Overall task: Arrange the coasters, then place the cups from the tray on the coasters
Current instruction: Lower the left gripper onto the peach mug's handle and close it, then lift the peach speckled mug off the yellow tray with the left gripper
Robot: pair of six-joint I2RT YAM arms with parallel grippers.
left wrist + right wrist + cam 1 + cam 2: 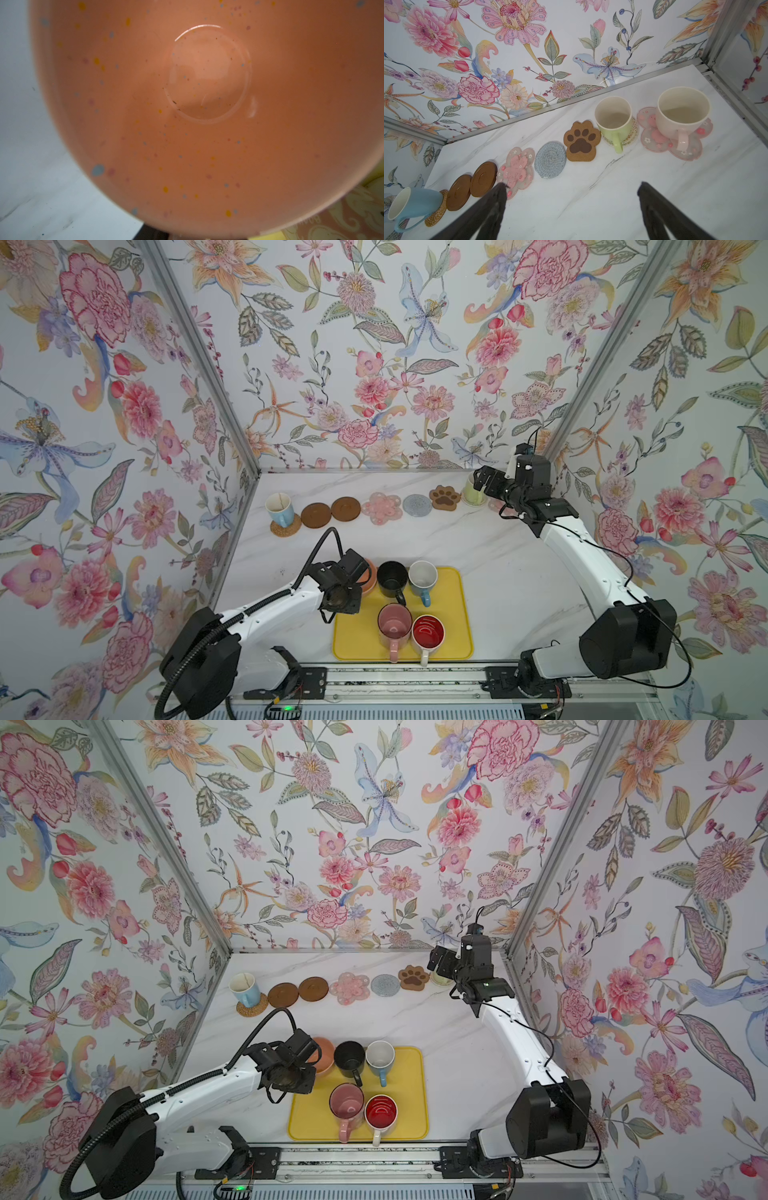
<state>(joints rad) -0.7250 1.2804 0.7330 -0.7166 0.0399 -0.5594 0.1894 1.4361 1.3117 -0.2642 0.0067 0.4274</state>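
The peach cup (326,1058) stands upright, mouth up, at the far left corner of the tray (459,614) under the left gripper (360,570), grip unclear; right gripper (572,187) spread apart.

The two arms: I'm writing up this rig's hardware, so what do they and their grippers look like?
The left arm and right arm both have white links and bulky black joint housings. A black ribbed hose loops along the left one; a thin black cable trails along the right. The right gripper has dark, flat, tapering fingers.
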